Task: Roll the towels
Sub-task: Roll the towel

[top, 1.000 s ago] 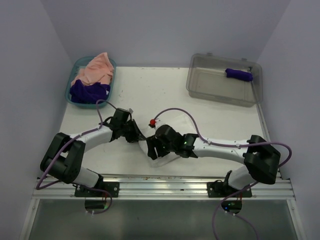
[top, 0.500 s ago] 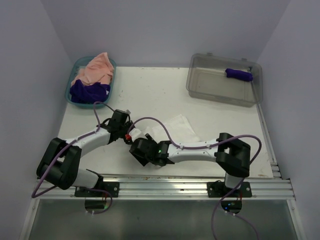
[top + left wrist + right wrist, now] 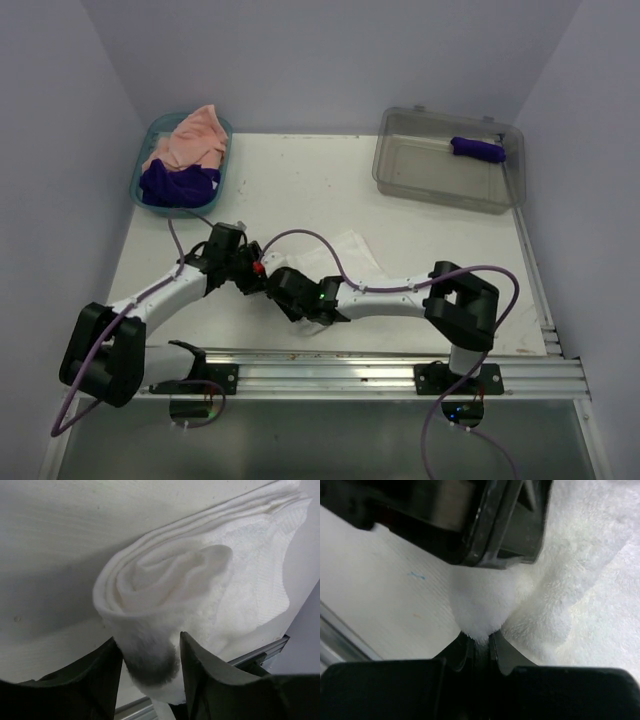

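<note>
Four towels are in view. One white towel (image 3: 350, 250) lies near the middle of the worktop (image 3: 300, 180), its near-left end wound into a loose roll. The left tool (image 3: 149, 645) is released, its fingers parted on either side of that roll's end. The right tool (image 3: 479, 637) is clenched on a fold of the white towel, just beside the left one. One peach-pink towel (image 3: 195, 135) and one loose dark purple towel (image 3: 175, 185) sit in the teal basket (image 3: 137, 185) at far left. One dark purple roll (image 3: 478, 149) lies in the clear bin (image 3: 400, 170) at far right.
</note>
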Motion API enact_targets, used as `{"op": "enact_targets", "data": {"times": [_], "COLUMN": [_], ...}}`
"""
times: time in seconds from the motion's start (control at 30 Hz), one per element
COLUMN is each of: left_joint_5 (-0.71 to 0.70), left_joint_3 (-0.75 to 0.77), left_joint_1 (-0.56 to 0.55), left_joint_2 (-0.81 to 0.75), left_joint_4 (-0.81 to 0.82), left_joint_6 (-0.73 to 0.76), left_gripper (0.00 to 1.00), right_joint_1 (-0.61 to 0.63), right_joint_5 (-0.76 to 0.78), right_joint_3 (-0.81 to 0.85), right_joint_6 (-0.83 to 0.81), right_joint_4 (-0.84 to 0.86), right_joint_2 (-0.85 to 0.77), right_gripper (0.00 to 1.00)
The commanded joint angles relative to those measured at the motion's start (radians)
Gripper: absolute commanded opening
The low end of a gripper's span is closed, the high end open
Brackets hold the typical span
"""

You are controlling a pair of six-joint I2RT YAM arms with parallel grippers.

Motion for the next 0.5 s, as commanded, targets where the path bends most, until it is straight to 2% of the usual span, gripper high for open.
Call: {"op": "enact_targets", "data": {"times": [0.0, 0.03, 0.1, 0.13, 0.27, 0.47], "left_joint_5": [0.037, 0.037, 0.037, 0.037, 0.034, 0.092], "left_joint_3": [-0.018, -0.017, -0.012, -0.003, 0.023, 0.022], "left_joint_1": [0.046, 0.064, 0.082, 0.102, 0.124, 0.121], "left_joint_2": [-0.1, -0.143, -0.181, -0.215, -0.264, -0.276], "left_joint_4": [-0.062, -0.076, -0.117, -0.132, -0.171, -0.13], "left_joint_6": [0.007, 0.011, 0.021, 0.024, 0.034, 0.034], "left_gripper": [0.55, 0.6, 0.62, 0.63, 0.62, 0.59], "right_joint_1": [-0.054, -0.063, -0.098, -0.111, -0.195, -0.285], "right_joint_5": [-0.238, -0.276, -0.345, -0.433, -0.573, -0.716], "right_joint_3": [-0.036, -0.039, -0.064, -0.074, -0.154, -0.295], "right_joint_6": [0.073, 0.096, 0.127, 0.163, 0.266, 0.438], "right_joint_4": [0.126, 0.144, 0.17, 0.204, 0.296, 0.454], "right_joint_2": [-0.097, -0.116, -0.134, -0.154, -0.197, -0.232], "right_gripper": [0.0, 0.0, 0.0, 0.0, 0.0, 0.0]}}
